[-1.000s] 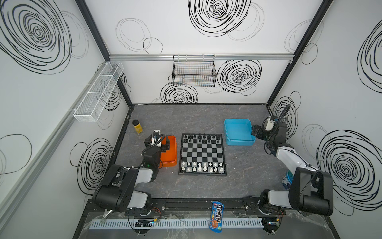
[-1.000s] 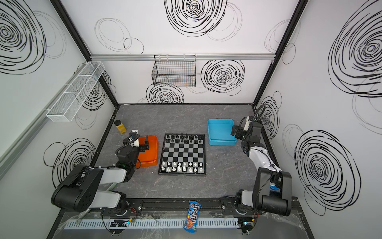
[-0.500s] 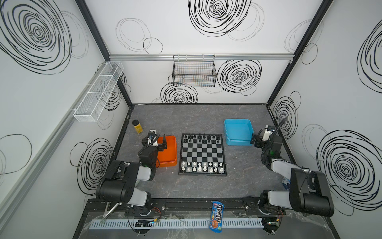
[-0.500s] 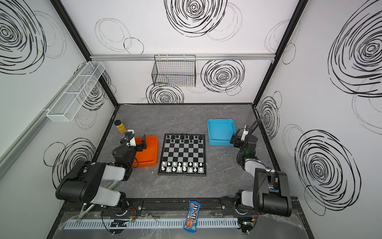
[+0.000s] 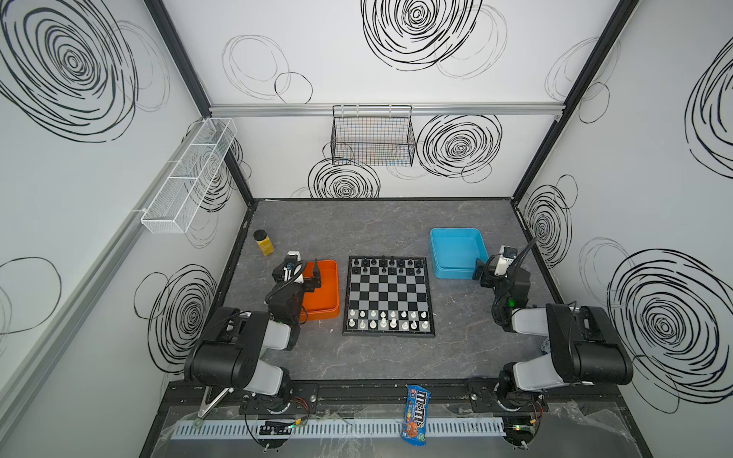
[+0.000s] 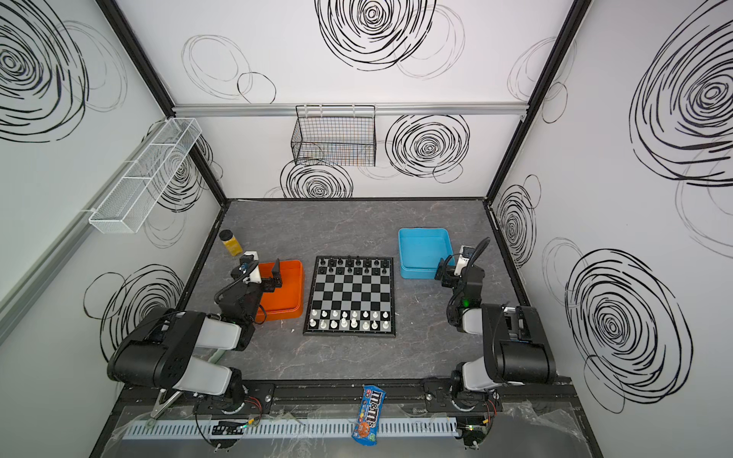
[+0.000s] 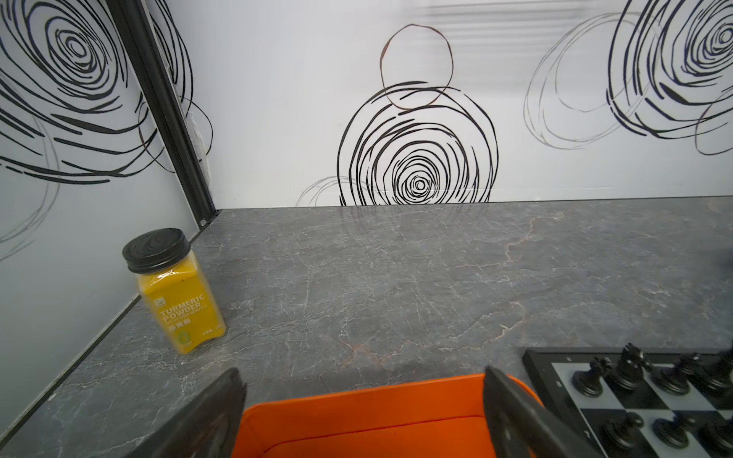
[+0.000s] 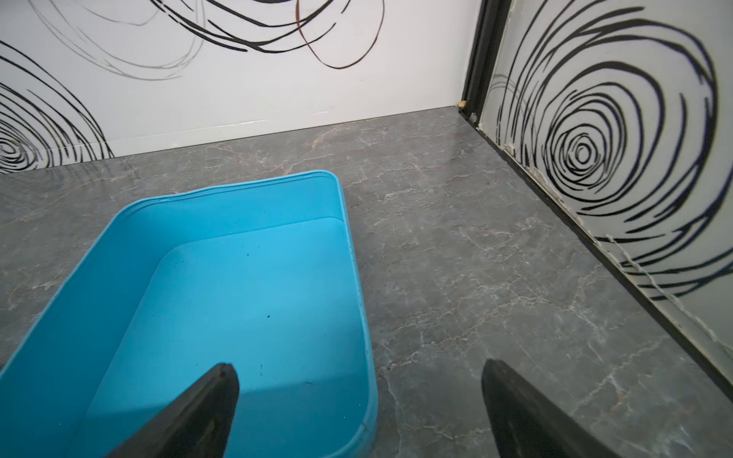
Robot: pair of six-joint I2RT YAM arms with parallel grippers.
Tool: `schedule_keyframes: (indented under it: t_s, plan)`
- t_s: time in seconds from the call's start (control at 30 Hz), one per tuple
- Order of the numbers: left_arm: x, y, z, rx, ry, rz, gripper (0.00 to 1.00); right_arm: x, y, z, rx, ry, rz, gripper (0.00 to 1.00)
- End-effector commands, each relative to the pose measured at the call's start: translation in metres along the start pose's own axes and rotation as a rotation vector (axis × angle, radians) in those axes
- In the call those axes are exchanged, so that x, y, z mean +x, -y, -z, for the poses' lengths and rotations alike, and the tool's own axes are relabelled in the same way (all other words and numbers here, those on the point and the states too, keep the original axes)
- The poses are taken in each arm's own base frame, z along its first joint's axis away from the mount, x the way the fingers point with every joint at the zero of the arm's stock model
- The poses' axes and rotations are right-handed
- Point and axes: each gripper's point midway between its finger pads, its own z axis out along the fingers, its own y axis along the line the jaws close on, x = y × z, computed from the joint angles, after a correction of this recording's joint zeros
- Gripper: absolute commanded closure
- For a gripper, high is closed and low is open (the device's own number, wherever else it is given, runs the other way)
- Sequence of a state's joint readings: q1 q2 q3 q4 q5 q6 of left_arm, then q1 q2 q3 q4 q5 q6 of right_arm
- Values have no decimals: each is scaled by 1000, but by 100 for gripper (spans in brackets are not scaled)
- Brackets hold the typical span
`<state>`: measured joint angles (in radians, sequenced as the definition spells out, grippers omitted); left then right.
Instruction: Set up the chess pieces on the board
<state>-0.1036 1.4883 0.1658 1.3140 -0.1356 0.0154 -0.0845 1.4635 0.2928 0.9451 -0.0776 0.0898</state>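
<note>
Board (image 5: 388,295) at bench centre. Black pieces (image 5: 386,266) in two rows along its far edge, white pieces (image 5: 386,319) in two along its near edge. Looks complete; order too small to verify. Blue tray (image 8: 254,186) empty. Left jaws apart over orange tray (image 7: 357,390), right jaws apart at blue tray, nothing held.

One board (image 5: 388,291) on one tabletop (image 5: 377,222); on it two rows of white chess pieces (image 5: 383,315) and two rows of black chess pieces (image 5: 383,262), eight to a row as far as both top views let them be counted, so sixteen of each colour, thirty-two in all; two trays, one orange tray (image 5: 323,313) and one blue tray (image 5: 456,273); one yellow spice jar (image 5: 263,242); one candy bag (image 5: 415,414); two wall baskets, one white mesh basket (image 5: 190,178) and one black wire basket (image 5: 373,138); two tools, the left tool (image 7: 363,376) and the right tool (image 8: 359,366).
</note>
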Motion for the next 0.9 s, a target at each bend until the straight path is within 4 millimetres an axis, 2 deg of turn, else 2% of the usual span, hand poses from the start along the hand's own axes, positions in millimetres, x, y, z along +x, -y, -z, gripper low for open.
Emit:
schedule_keyframes:
  t_s: [0.0, 0.1, 0.2, 0.87]
  plan:
    - [-22, -3, 3, -23, 97, 1, 4, -20, -4, 6, -10, 103, 28, 0]
    - [-22, -3, 3, -24, 98, 2, 4, -21, -6, 20, -25, 189, 57, 0]
    - [-22, -3, 3, -24, 97, 2, 4, -17, -5, 11, -19, 121, 28, 0]
    - [-22, -3, 2, -22, 95, 1, 4, -18, -5, 12, -15, 132, 33, 0]
